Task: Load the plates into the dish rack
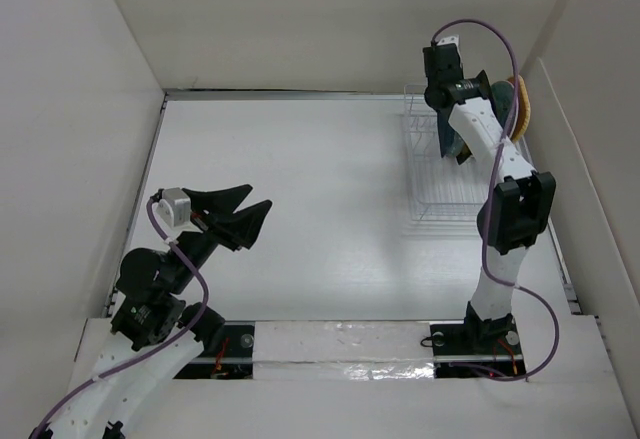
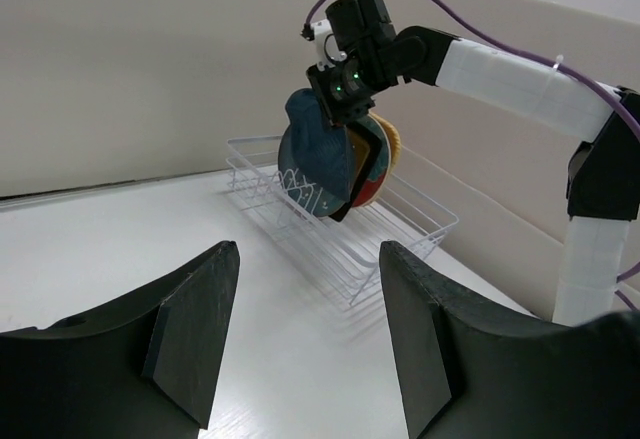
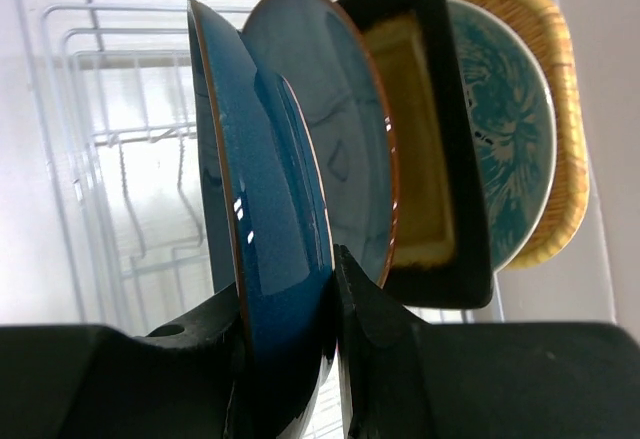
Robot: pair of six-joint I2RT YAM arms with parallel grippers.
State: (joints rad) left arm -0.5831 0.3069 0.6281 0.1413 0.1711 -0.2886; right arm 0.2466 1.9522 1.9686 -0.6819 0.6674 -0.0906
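Collision first among the dangers: carries the blue plate (image 3: 265, 229) edge-on, just beside the grey plate (image 3: 340, 149), itself standing with the black square plate (image 3: 425, 149), the flowered plate (image 3: 505, 159) and the yellow plate (image 3: 560, 89) in a close row at the far end of the rack (image 1: 440, 184). Could clip the grey rim if lowered at a slant and topple the row sideways. Could also miss the wires, landing between slots and sliding flat. Grips only at the rim, on glossy glaze, so might let the dish swing or slip if jolted. No telling of the lower edge, seated in a slot or not.

Reaches with the right arm (image 1: 500, 159) far out over the rack, elbow raised, wrist bent downward, right gripper (image 3: 288, 294) closed narrowly on the blue plate's rim, one finger to each face. Keeps the left arm (image 1: 150, 289) raised and folded near its base, well apart from the rack, left gripper (image 1: 260, 197) spread wide with nothing between the fingers, pointing across the table (image 1: 300, 159) toward the rack.
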